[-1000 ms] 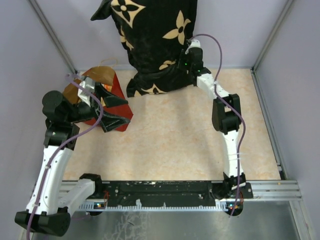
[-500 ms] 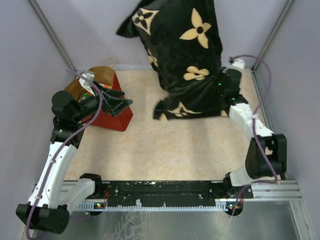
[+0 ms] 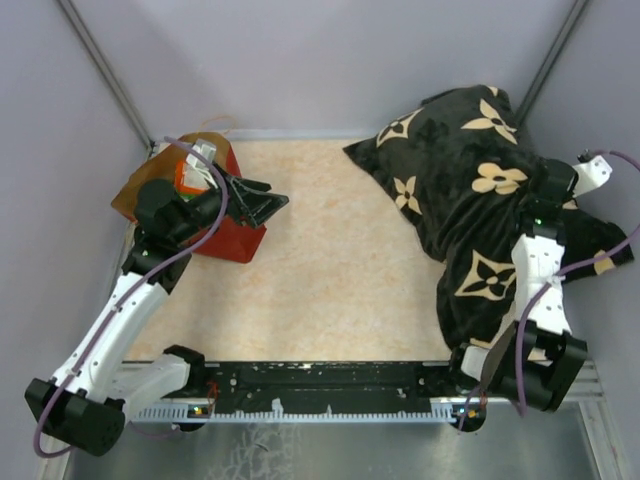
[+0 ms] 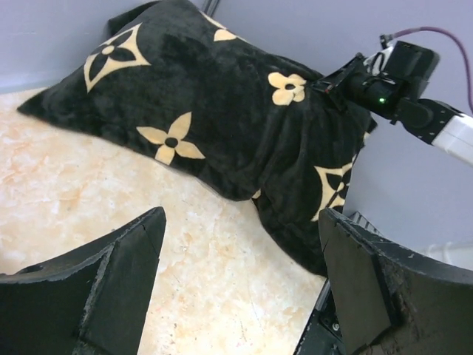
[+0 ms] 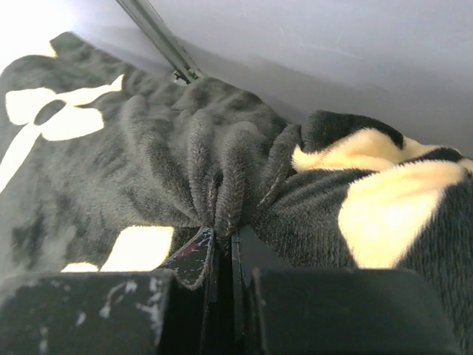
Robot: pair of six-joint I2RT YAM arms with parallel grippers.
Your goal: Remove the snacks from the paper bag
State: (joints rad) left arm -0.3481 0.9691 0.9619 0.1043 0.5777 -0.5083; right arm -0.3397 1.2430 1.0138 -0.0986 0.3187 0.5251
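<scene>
The paper bag (image 3: 225,238), brown with a red lower outside, lies at the table's back left. An orange and green snack packet (image 3: 186,180) shows in its mouth; other snacks are hidden. My left gripper (image 3: 262,200) is open and empty just right of the bag; in the left wrist view its fingers (image 4: 96,288) stand wide apart over bare table. My right gripper (image 3: 535,215) is shut on a fold of the black flowered pillow (image 3: 460,190), which is at the right side; the pinched fabric shows between the jaws in the right wrist view (image 5: 222,200).
The pillow (image 4: 222,118) covers the table's right side from the back nearly to the front edge and hangs over the right edge. Grey walls with corner posts enclose the table. The black base rail (image 3: 320,385) runs along the near edge.
My right arm has swung the pillow from the upper middle to the right and still holds it up. My left gripper has moved down and right beside the bag.
</scene>
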